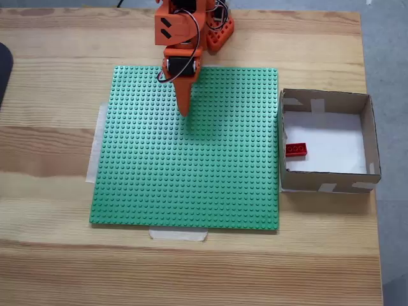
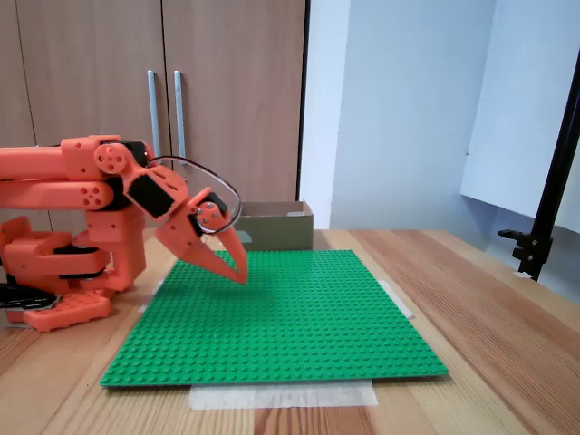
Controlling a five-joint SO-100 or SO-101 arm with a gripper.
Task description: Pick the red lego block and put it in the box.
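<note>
The red lego block [image 1: 296, 150] lies on the white bottom of the box [image 1: 327, 182], close to its left wall, in a fixed view from above. The box [image 2: 276, 227] also shows behind the baseplate in a fixed view from the side, its inside hidden there. My orange gripper [image 1: 185, 109] hangs over the upper middle of the green baseplate [image 1: 191, 172], far left of the box. Its fingers are together and hold nothing; from the side the gripper [image 2: 241, 272] tip points down, just above the studs.
The green baseplate [image 2: 281, 317] is taped to a wooden table. The arm's orange base [image 1: 213, 29] stands at the table's far edge. A black stand [image 2: 548, 208] rises at the right in the side view. Bare wood lies in front of the plate.
</note>
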